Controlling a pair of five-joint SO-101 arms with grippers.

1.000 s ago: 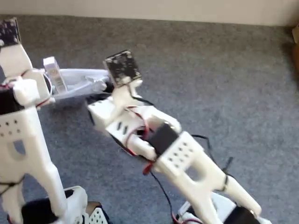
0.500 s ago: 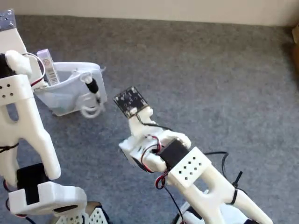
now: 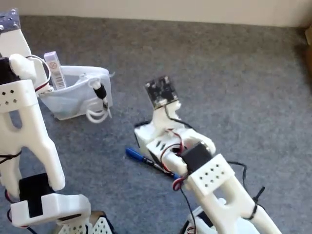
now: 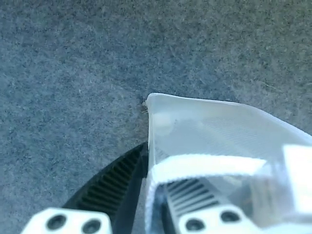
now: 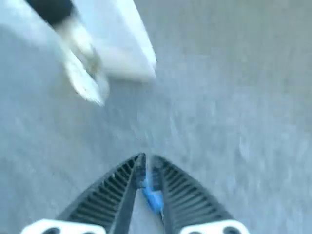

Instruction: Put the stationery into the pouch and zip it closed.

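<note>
A translucent white pouch rests on the grey carpet at the left with its mouth open. A white stick and a black-capped pen poke out of it, and a white loop hangs at its front. My left gripper is shut on the pouch's edge. My right gripper is shut above a blue pen, which lies on the carpet under the right wrist, a short way in front of the pouch.
Grey carpet stretches open to the right and behind the arms. A pale wall base runs along the far edge. The left arm's white links stand tall beside the pouch.
My right arm has drawn back from the pouch towards the front right, and the blue pen now shows beneath it. The pouch has shifted slightly in the left gripper.
</note>
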